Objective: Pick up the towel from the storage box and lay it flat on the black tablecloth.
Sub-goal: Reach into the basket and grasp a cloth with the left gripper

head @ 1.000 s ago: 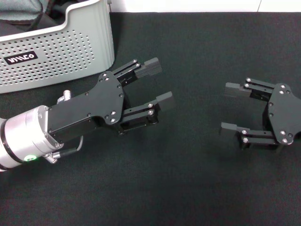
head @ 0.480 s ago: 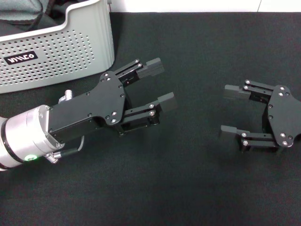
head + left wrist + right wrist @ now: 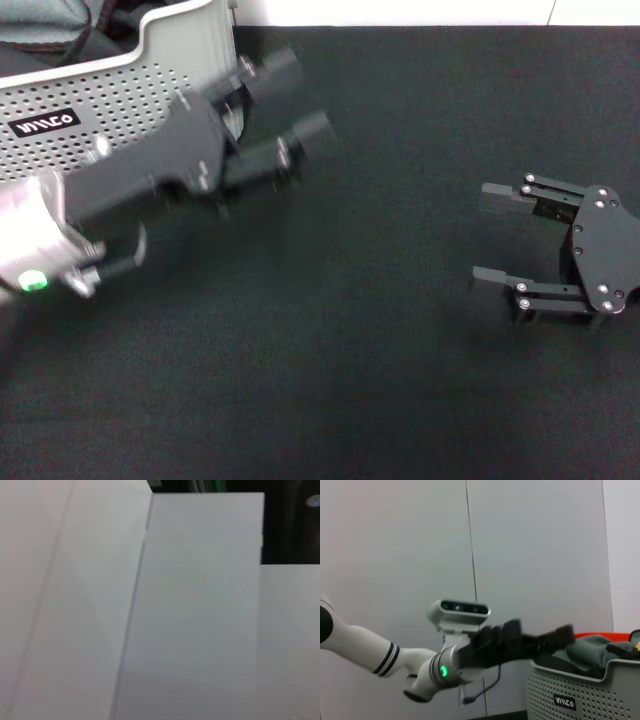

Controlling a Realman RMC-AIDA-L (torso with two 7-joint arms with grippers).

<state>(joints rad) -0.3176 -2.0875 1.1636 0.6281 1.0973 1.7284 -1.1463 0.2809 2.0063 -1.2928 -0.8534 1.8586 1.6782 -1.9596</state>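
The storage box (image 3: 110,125), a light grey perforated basket with a black label, stands at the back left on the black tablecloth (image 3: 400,390). Grey-green fabric (image 3: 40,18) with a black edge, apparently the towel, lies heaped inside it; the right wrist view shows the same heap (image 3: 592,652) above the box's rim (image 3: 580,672). My left gripper (image 3: 298,102) is open and empty, raised beside the box's near right corner. Over the cloth at the right, my right gripper (image 3: 488,235) stays open and empty.
A white edge (image 3: 400,12) runs behind the cloth at the back. Grey wall panels (image 3: 470,540) rise behind the left arm (image 3: 370,650). The left wrist view shows mostly pale panels (image 3: 200,605).
My left gripper has risen and swung back and left, from over the cloth to the box's right corner. The right gripper has barely shifted.
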